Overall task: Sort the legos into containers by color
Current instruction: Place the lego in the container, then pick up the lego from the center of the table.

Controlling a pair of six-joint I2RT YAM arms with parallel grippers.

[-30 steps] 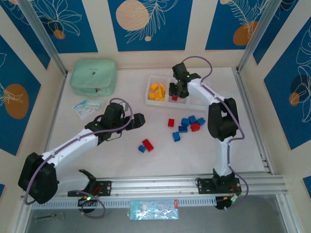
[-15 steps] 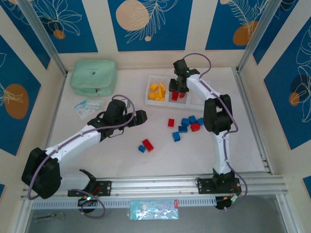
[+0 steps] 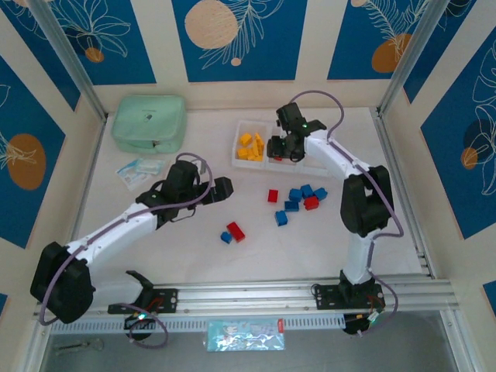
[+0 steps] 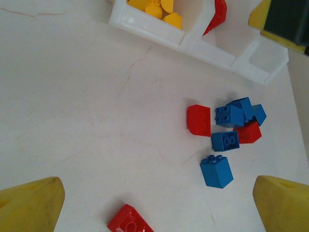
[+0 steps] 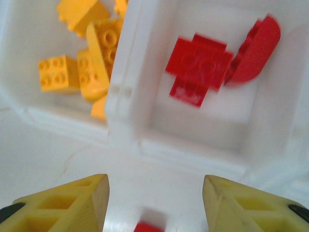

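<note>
Leftmost, a mint-green pouch [image 3: 149,122] sits in the far-left corner of the tabletop [image 3: 155,248], with a small clear packet [image 3: 139,170] just in front of it.

Left end effector [image 3: 221,188] hovers over bare tabletop, aimed toward the loose bricks. In its wrist view the yellow fingers [image 4: 29,208] are spread wide apart with nothing between them.

Just right of it and nearer the arm bases, a red lego [image 3: 235,231] and a blue lego [image 3: 225,237] lie side by side, well apart from the rest.

At the far side is the white tray [image 3: 248,163]. Its left compartment holds a heap of yellow legos [image 5: 82,63]. The middle compartment holds three red legos [image 5: 200,65], one flat and studded lying across another, the third with a curved edge, and they touch.

Right end effector [image 3: 280,149] hangs over the near wall of that middle compartment. Its fingers [image 5: 63,203] are open and it grips nothing. A blurred red speck shows at the bottom edge of its wrist view; I cannot tell what it is.

In front of the tray, a cluster of blue and red legos [image 4: 229,116] lies on the tabletop, mostly blue. One red brick sits at its left edge and another among the blues.
</note>
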